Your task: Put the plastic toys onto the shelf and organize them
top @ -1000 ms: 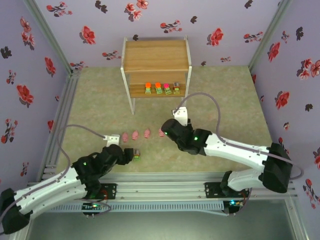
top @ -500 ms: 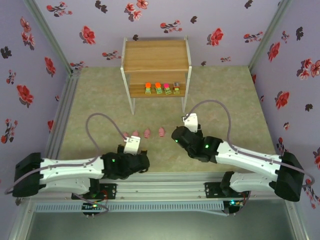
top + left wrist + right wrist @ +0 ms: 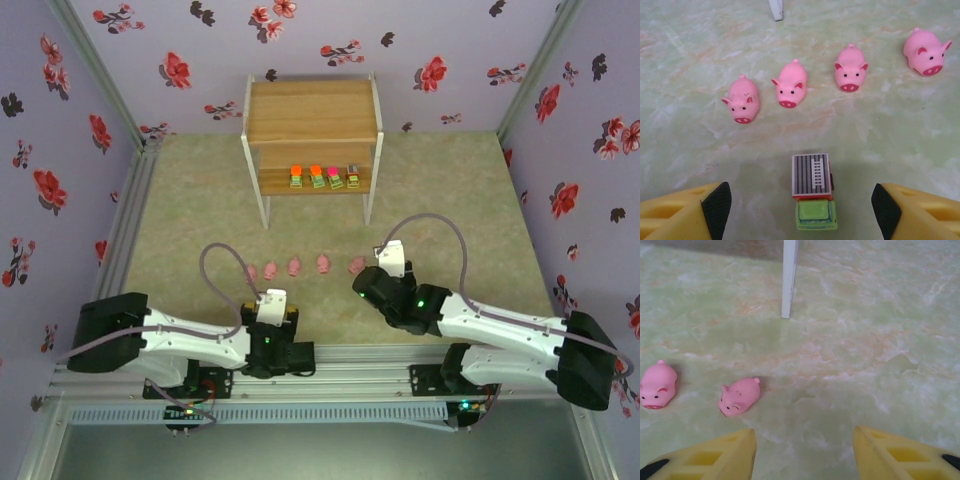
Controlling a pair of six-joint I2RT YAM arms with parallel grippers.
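Down on the tabletop (image 3: 900,140), one small block (image 3: 812,180) with a striped grey top and a green base sits between the left arm's fingers (image 3: 715,207). Those fingers stand well apart, with a gap on either side of the block, so they grip nothing. Just past the block, four pink pigs (image 3: 791,86) stand in a slanting row, snouts turned toward the left wrist camera, each one apart from its neighbour. A fifth pig (image 3: 357,265) stands at the right end of that row, near the right arm.

Farther back is the shelf (image 3: 312,110), two wooden boards on a thin white frame. Its top board is bare. On the lower board four more blocks (image 3: 316,177) stand side by side in a neat line, orange, pink and grey tops showing. The pigs stand in front of the shelf, short of its white front legs.

The right arm's fingers (image 3: 710,455) are also apart, over bare tabletop, with two pigs just off to their left.
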